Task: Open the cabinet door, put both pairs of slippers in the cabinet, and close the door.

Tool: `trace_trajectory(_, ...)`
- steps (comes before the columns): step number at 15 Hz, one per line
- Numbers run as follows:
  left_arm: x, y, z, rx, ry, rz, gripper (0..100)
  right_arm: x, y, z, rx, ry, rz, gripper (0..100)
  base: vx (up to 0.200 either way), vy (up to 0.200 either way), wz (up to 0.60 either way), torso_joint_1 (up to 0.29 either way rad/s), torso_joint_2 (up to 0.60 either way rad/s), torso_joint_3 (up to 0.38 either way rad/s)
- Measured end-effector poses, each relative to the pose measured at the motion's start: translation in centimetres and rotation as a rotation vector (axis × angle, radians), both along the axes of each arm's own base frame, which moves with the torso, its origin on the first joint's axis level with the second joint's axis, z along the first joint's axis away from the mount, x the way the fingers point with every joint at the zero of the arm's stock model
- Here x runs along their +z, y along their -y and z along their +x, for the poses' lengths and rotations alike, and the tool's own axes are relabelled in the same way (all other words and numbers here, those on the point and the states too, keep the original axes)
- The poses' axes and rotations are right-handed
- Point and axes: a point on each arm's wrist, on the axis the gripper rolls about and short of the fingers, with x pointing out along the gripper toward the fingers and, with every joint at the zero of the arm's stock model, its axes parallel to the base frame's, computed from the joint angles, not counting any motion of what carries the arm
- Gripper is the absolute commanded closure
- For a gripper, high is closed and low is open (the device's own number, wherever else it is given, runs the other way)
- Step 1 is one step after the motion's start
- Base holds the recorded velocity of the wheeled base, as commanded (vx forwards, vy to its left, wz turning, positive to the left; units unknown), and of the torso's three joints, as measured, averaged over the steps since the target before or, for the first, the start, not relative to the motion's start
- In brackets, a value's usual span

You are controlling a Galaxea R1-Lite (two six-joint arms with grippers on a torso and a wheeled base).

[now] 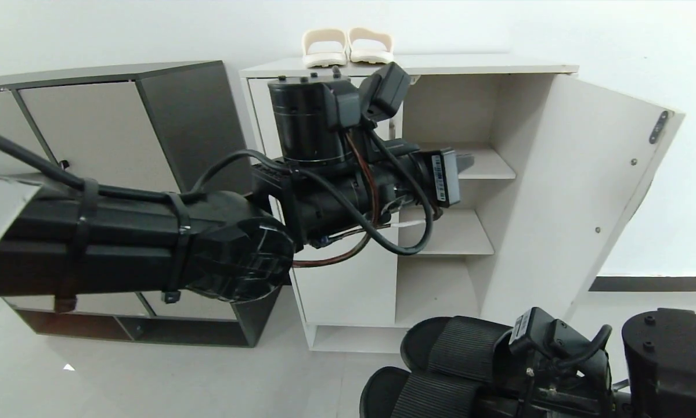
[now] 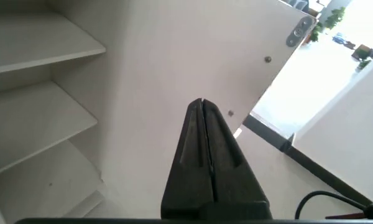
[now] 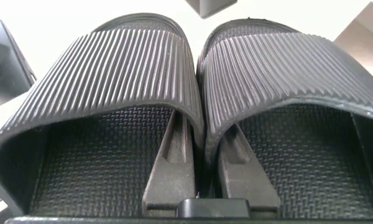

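Observation:
The white cabinet [image 1: 475, 64] stands against the wall with its right door [image 1: 591, 191] swung wide open, showing bare shelves [image 1: 490, 165]. A cream pair of slippers [image 1: 348, 46] rests on its top. My left gripper [image 1: 468, 161] is level with the upper shelf in the opening; its fingers [image 2: 202, 143] are shut with nothing between them, close to the inside of the door [image 2: 174, 62]. Low in front of the cabinet, my right gripper [image 3: 202, 127] is shut on the black slippers [image 1: 440, 360], one finger inside each, pinching the adjoining side walls of the ribbed pair [image 3: 143, 62].
A dark grey cabinet [image 1: 179, 116] stands directly left of the white one, a narrow gap between them. Glossy floor [image 1: 179, 377] spreads in front of both. The open door juts out to the right, near a dark baseboard [image 1: 649, 284].

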Motion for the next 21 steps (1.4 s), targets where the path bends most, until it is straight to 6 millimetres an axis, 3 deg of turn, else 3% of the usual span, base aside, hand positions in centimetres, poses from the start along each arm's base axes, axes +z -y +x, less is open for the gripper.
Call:
trace_trajectory(4,1.4,-5.0,-2.0,0.089,0.008,-0.004,100,0.4,-0.1,0.5,-0.019,0.006,0.014,100,0.000,0.000,0.00,0.000,0.00,0.000)
trace_trajectory(7,0.5,-11.4,-5.3,0.304,-0.007,0.067,100,0.8,0.1,1.4,-0.110,0.033,0.014,100,0.000,0.000,0.00,0.000,0.00,0.000)
trace_trajectory(10,-1.9,-18.9,-10.8,0.578,0.015,0.157,100,1.3,-0.2,2.5,-0.230,0.054,0.023,100,0.000,0.000,0.00,0.000,0.00,0.000)
trace_trajectory(13,-4.5,-24.5,-17.4,0.820,0.020,0.202,100,2.1,-1.1,3.9,-0.377,0.064,0.059,100,0.000,0.000,0.00,0.000,0.00,0.000)
trace_trajectory(17,-9.7,-27.7,-25.5,1.100,-0.057,0.278,100,2.1,-2.1,5.8,-0.519,0.071,0.068,100,0.000,0.000,0.00,0.000,0.00,0.000)
trace_trajectory(19,-12.6,-28.0,-28.0,1.222,-0.056,0.273,100,1.9,-2.3,6.1,-0.520,0.067,0.061,100,0.000,0.000,0.00,0.000,0.00,0.000)
trace_trajectory(21,-15.6,-28.0,-29.0,1.288,-0.055,0.275,100,1.7,-2.4,6.2,-0.523,0.066,0.058,100,0.000,0.000,0.00,0.000,0.00,0.000)
